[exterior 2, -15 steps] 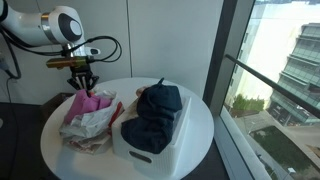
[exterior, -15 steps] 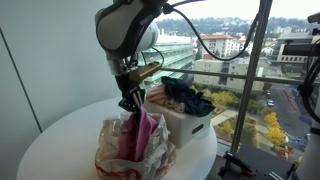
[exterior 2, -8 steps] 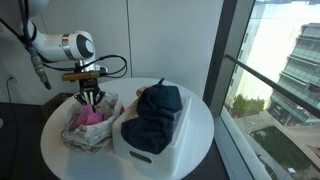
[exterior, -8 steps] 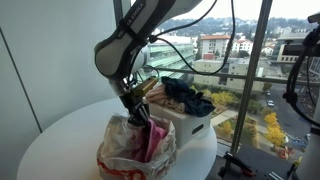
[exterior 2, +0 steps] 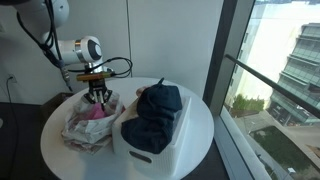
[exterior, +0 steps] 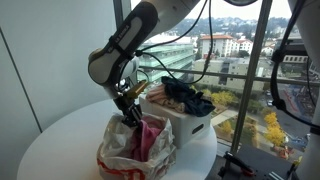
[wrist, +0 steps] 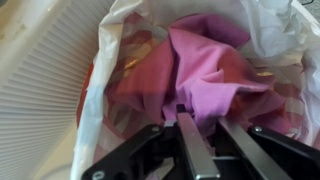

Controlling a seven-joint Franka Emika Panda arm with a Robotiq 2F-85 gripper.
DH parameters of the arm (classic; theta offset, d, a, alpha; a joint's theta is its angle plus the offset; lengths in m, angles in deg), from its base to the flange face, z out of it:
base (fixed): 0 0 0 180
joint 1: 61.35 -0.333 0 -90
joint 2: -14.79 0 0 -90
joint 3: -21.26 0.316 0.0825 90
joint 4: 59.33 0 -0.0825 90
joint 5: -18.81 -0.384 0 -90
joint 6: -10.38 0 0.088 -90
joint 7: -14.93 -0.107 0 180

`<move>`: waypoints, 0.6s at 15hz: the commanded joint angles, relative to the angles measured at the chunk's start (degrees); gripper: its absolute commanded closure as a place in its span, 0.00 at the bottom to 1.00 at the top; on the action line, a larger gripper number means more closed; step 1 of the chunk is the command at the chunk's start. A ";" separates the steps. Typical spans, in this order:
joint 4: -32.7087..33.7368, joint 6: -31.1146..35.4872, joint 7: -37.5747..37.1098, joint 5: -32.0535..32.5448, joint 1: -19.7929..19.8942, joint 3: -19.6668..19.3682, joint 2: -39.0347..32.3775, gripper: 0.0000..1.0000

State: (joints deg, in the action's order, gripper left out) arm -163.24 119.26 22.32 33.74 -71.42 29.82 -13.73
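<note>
Tool (exterior: 131, 117) pointing down, fingers (wrist: 191, 142) slightly apart

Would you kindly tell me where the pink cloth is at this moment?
In an exterior view the pink cloth lies inside the plastic bag, beside the white bin, directly under the tool.

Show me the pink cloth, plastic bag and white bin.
pink cloth (wrist: 215, 70), wrist view, middle fold.
plastic bag (exterior: 112, 155), in an exterior view, near side.
white bin (exterior 2: 142, 158), in an exterior view, front wall.

I sank my gripper (exterior: 131, 117) from above the plastic bag (exterior: 113, 155) down into its mouth, and the pink cloth (exterior: 150, 136) dropped with me, bunching inside.
</note>
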 commanded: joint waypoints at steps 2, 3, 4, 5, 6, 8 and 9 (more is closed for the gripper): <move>-1.45 -7.70 9.87 -10.23 3.51 2.55 7.75 0.38; -1.82 -9.35 11.33 -12.65 3.99 2.79 9.66 0.31; -3.04 -9.58 10.34 -13.56 4.14 2.19 12.72 0.22; -3.58 -8.88 8.32 -13.99 4.24 1.33 14.98 0.15; -4.01 -7.79 5.31 -14.30 4.64 0.13 17.05 0.08; -4.09 -8.07 3.56 -14.67 6.13 -1.85 20.36 0.00; -4.43 -8.14 2.95 -15.12 7.10 -3.05 21.89 0.00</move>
State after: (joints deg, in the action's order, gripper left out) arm -164.79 110.64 27.44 20.73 -66.63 29.29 2.20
